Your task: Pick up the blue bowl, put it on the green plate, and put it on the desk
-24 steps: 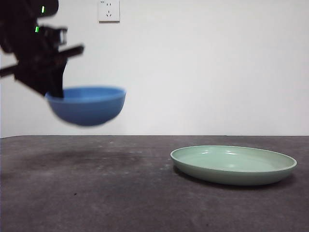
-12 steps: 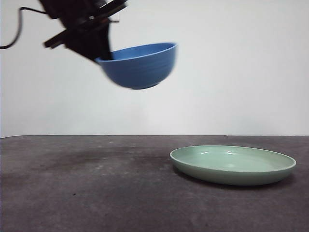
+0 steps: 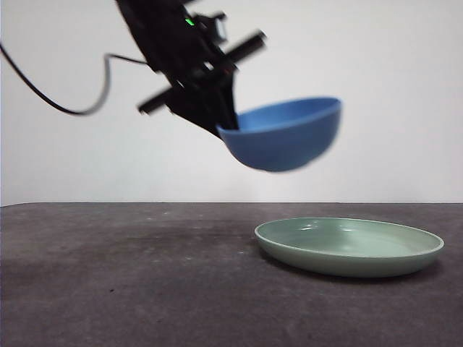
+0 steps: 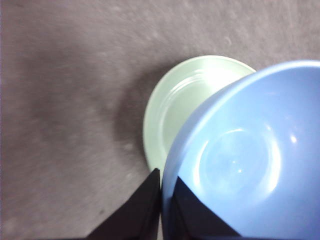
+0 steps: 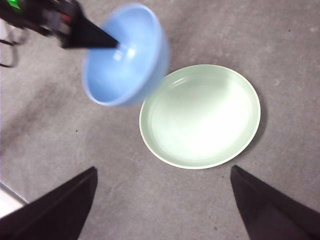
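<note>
My left gripper (image 3: pixel 226 124) is shut on the rim of the blue bowl (image 3: pixel 283 136) and holds it tilted in the air, above and just left of the green plate (image 3: pixel 349 246). In the left wrist view the jaws pinch the bowl's (image 4: pixel 250 165) wall at my left gripper (image 4: pixel 162 192), with the plate (image 4: pixel 175 107) partly hidden under it. The plate rests on the desk (image 3: pixel 130 275). My right gripper (image 5: pixel 162 200) is open and empty, high above the plate (image 5: pixel 205 117); the bowl (image 5: pixel 125 55) shows beside it there.
A black cable (image 3: pixel 65 101) hangs from the left arm at the left. The desk's far edge meets a white wall (image 3: pixel 405 101).
The left gripper has carried the bowl up from low on the left, then rightward and a little down, to just above the plate's left side. The plate has not moved.
</note>
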Robot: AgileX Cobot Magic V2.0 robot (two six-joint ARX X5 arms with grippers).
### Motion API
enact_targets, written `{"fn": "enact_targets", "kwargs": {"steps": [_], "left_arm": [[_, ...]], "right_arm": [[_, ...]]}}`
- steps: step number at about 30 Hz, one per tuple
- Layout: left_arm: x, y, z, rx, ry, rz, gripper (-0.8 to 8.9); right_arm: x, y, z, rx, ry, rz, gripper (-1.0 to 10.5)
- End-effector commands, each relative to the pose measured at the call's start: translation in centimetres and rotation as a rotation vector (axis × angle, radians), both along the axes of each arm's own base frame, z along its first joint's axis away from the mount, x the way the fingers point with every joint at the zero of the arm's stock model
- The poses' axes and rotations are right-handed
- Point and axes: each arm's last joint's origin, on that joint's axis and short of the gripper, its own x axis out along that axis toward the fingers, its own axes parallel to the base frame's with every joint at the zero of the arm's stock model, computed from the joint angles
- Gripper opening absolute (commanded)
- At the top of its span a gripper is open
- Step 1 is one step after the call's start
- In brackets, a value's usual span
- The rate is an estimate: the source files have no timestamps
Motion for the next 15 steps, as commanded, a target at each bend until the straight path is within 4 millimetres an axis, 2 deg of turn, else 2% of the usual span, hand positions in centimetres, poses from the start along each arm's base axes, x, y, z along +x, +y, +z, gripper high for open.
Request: {"fn": "enact_targets", "kwargs": {"steps": [1,9,15], "left_arm": [[0.9,-2.3,-0.7,-0.015,0.011,-0.013,0.10],[2.7,-6.5,-3.6,0.020,0.060,-0.056,0.10],[3.9,-7.9,-5.8,0.049,0.093,-0.061,0.10]], "right_arm": [[-0.2,0.0,0.5,0.017,-0.004,-0.011,4.3],[-0.3,0.0,0.4,0.011,0.015,-0.017,4.3],[-0.3,0.0,0.4,0.011,0.015,-0.017,4.3]]}}
